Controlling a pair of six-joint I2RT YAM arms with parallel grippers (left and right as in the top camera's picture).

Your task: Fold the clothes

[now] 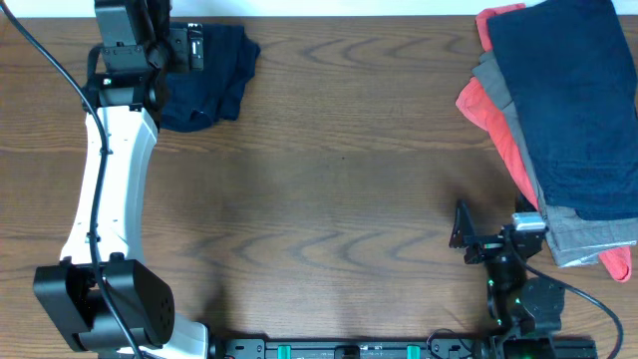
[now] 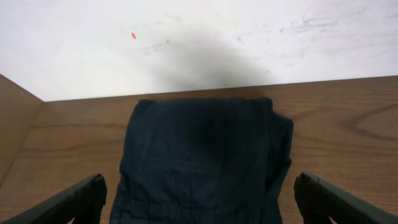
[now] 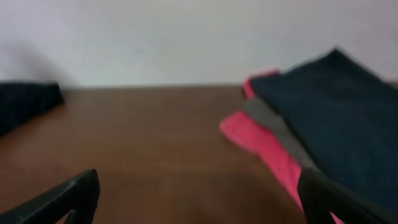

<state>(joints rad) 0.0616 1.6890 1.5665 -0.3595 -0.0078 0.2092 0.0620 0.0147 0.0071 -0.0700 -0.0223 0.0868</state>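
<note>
Clothes lie in two places on the wooden table (image 1: 339,179). Through the left wrist camera I see the navy shorts (image 2: 205,162), folded into a compact packet. It sits between and just ahead of the fingers (image 2: 68,202) of my left gripper (image 2: 202,202). These fingers stand wide, one at each side of the cloth, and are not closed on it. The packet reaches almost to the far table edge. My right gripper (image 3: 199,199) is also spread wide and holds nothing. Ahead of its fingers, toward their right side, is a pile: a coral-red garment (image 1: 485,110) lowest, a grey one (image 1: 583,237) over it, another navy piece (image 1: 573,100) on top.
</note>
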